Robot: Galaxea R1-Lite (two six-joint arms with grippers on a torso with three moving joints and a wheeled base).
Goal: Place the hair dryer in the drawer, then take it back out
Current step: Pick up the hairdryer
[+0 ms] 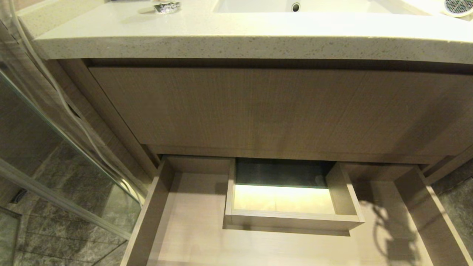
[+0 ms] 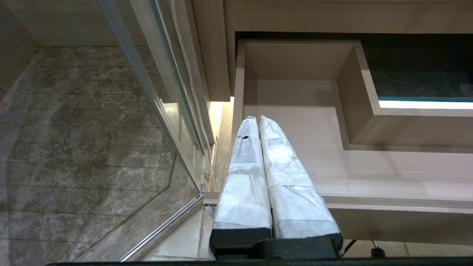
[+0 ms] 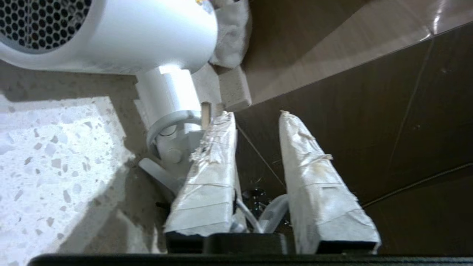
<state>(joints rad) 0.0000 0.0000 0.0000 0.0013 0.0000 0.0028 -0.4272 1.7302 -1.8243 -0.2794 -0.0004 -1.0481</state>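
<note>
The white hair dryer (image 3: 140, 33) lies on the speckled countertop (image 3: 48, 155), with its grey mesh grille (image 3: 37, 18) toward the camera and its handle (image 3: 166, 96) folded down. My right gripper (image 3: 255, 112) is open just beside that handle, with one taped finger (image 3: 218, 147) close to the hinge and nothing between the fingers. In the head view only the grille of the hair dryer (image 1: 459, 6) shows, at the counter's far right. The drawer (image 1: 192, 221) stands pulled out below the vanity, its pale floor bare around the boxed cutout (image 1: 292, 218). My left gripper (image 2: 255, 119) hangs shut over the front left corner of the drawer (image 2: 369, 170).
A glass shower door (image 1: 55, 155) stands close on the left of the drawer. A sink basin (image 1: 258, 5) and a metal fitting (image 1: 167, 6) sit on the countertop (image 1: 236, 37). A white cloth (image 3: 231, 33) lies behind the hair dryer, next to a dark wall (image 3: 369, 129).
</note>
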